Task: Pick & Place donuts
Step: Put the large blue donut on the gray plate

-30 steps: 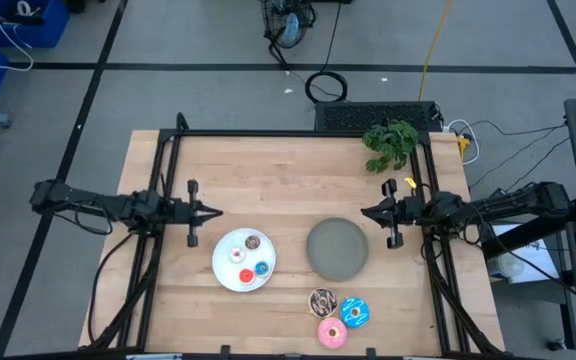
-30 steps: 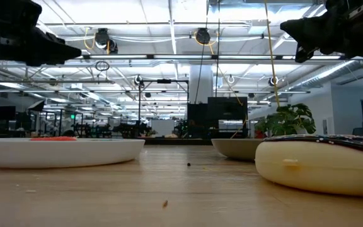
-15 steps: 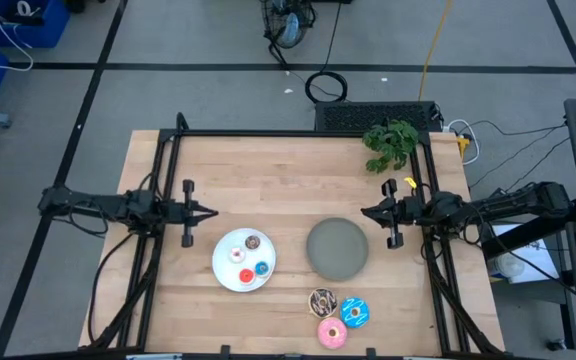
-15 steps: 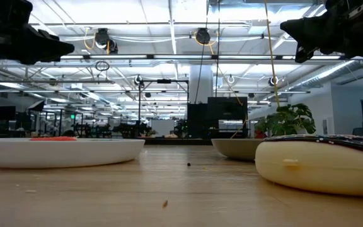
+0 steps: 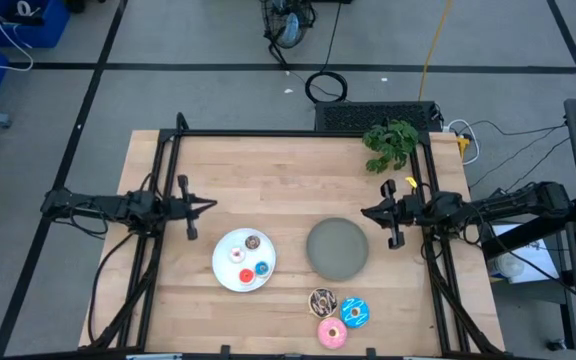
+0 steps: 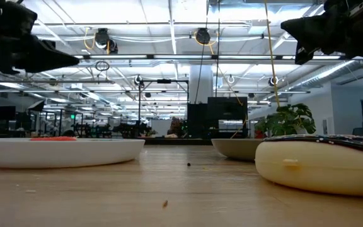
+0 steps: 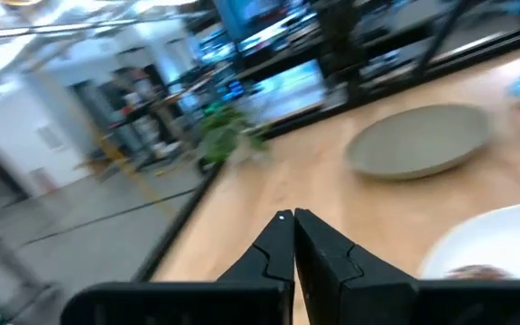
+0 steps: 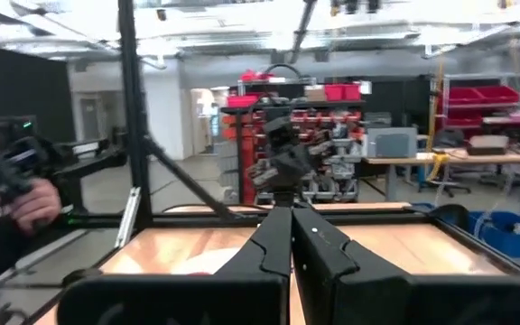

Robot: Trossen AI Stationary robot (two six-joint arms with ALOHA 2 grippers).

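Four small donuts, brown [image 5: 253,242], white [image 5: 237,255], red [image 5: 246,276] and blue [image 5: 262,268], lie on the white plate [image 5: 224,250]. The chocolate donut [image 5: 323,301], blue sprinkled donut [image 5: 355,313] and pink donut [image 5: 332,333] lie flat on the table near its near edge. My left gripper [image 5: 213,204] hovers shut, left of and beyond the white plate. My right gripper [image 5: 363,212] hovers shut, right of the grey plate. Both sets of fingers meet in the wrist views [image 7: 292,215] [image 8: 292,209].
The grey plate [image 5: 337,248] sits between the white plate and my right gripper. A green plant [image 5: 391,143] stands at the table's far right corner. A black frame [image 5: 298,133] runs along the table's edges. A person's hand [image 8: 27,203] shows beyond the table's near side.
My left gripper has moved a little and swung slightly toward the table's far edge, staying shut. The right arm, the donuts and the plates have kept still.
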